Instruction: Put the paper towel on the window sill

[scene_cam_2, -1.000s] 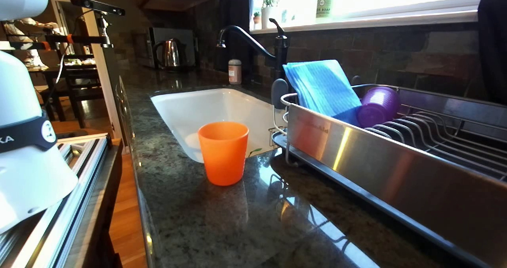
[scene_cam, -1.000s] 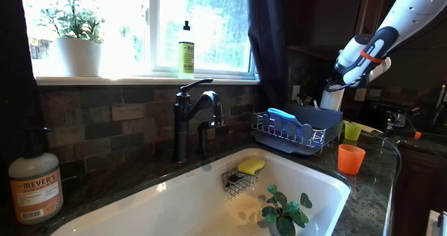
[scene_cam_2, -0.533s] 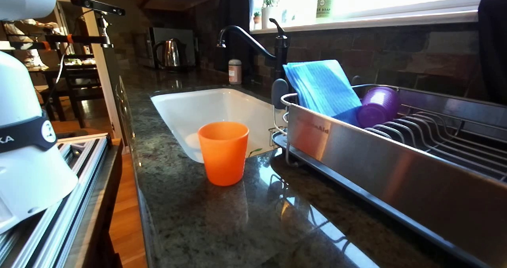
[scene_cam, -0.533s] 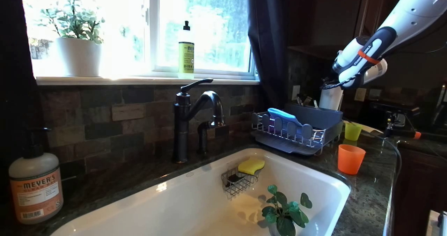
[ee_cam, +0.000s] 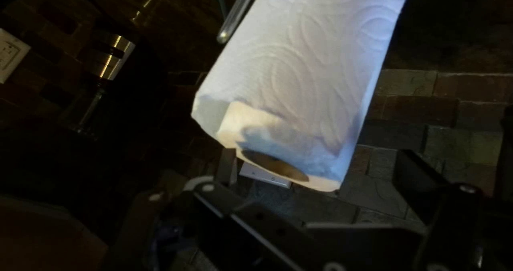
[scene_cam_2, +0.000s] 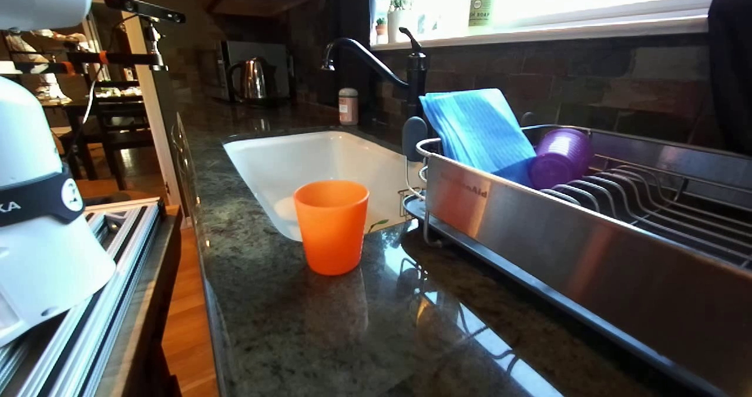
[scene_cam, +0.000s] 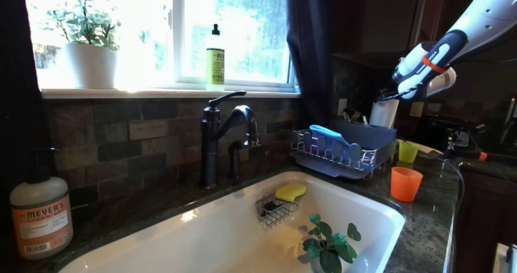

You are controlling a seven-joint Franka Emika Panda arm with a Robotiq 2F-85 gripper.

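Observation:
The white paper towel roll (scene_cam: 383, 114) stands upright behind the dish rack in an exterior view. It is large in the wrist view (ee_cam: 308, 58), with its open core end toward my gripper. My gripper (ee_cam: 320, 162) is open. Its left finger (ee_cam: 227, 166) is close beside the roll's end; I cannot tell if they touch. Its right finger (ee_cam: 419, 174) is clearly apart from the roll. In an exterior view the dark gripper (scene_cam: 387, 95) is at the roll's top, its fingers hard to make out. The light window sill (scene_cam: 169, 93) runs below the window, also in an exterior view (scene_cam_2: 546, 35).
On the sill stand a white plant pot (scene_cam: 92, 66) and a green bottle (scene_cam: 215, 67). The faucet (scene_cam: 210, 148) rises below it. The dish rack (scene_cam: 351, 143) stands in front of the roll. An orange cup (scene_cam: 406, 185) and a yellow-green cup (scene_cam: 408, 152) stand on the counter.
The arm shifts slightly left, then back right in an exterior view. A dark cable loop before the window has risen out of the other view. The roll looks unmoved.

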